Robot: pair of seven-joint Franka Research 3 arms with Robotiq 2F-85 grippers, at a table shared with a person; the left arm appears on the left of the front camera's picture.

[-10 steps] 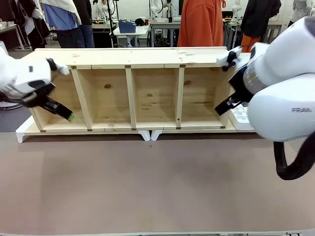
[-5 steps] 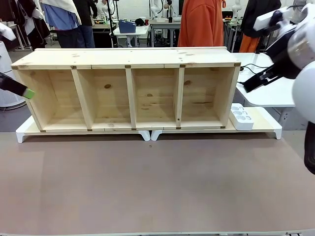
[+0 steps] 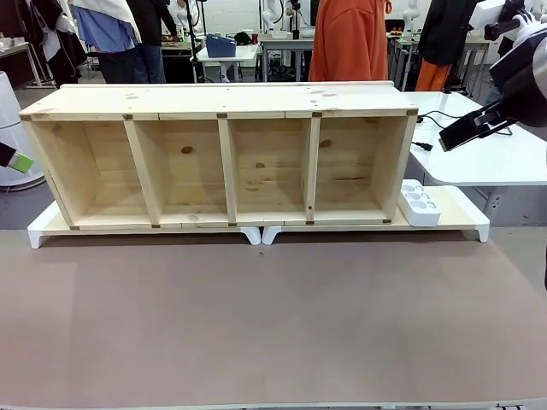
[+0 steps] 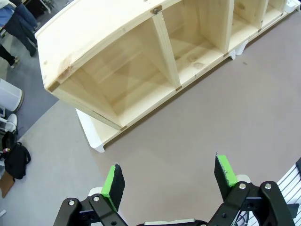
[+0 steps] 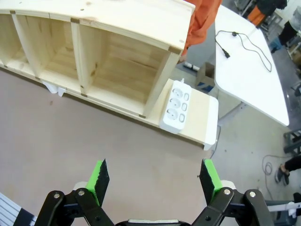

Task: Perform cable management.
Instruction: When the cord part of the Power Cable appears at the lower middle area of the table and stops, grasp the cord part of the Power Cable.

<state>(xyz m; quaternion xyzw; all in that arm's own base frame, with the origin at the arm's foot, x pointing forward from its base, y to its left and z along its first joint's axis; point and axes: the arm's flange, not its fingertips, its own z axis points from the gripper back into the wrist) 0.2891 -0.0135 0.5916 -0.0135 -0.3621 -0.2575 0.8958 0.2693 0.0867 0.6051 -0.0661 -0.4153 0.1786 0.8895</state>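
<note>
Four-bay wooden shelf (image 3: 226, 162) resting on low white-edged platform (image 3: 455, 220); white power strip (image 3: 418, 202) sitting just beside shelf's right end; person in orange (image 3: 349, 41) standing behind.

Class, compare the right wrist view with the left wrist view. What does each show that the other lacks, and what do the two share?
Right wrist view, not the left: the black cable lying loose on the white side table.
Left wrist view, not the right: a black bag on the floor beyond the shelf's other end.
Shared: the wooden shelf with its empty compartments, the white power strip beside its end, the brown table, and an open claw holding nothing, the right claw and the left claw respectively.
</note>
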